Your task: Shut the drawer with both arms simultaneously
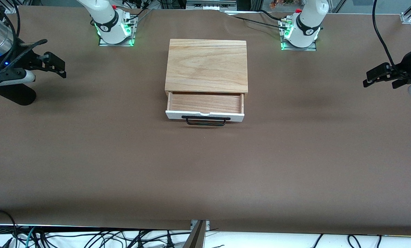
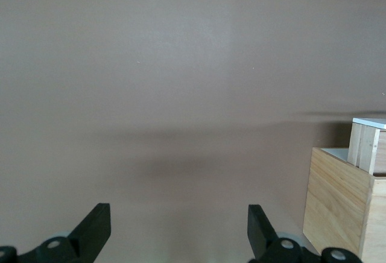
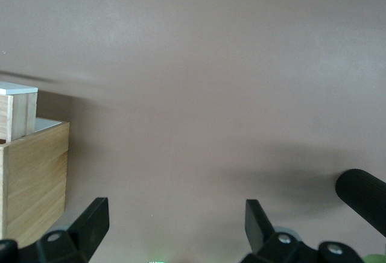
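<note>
Drawer (image 1: 205,103): partly open, mid-counter (image 1: 205,172).
Left hand (image 1: 381,77): wide, empty, at its counter end.
Right hand (image 1: 55,65): likewise.
Approach: I press both hands evenly on the white front panel (image 1: 178,115).

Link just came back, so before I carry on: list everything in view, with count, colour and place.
drawer: one, white front, black bar handle, reddish floor; pulled partly out of the casing toward the front camera.
casing: one, light oak; mid-table between the arm bases.
table: one, brown cover.
left gripper: one, black, open; over the table's left-arm end, apart from the drawer.
right gripper: one, black, open; over the right-arm end, apart from the drawer.
</note>
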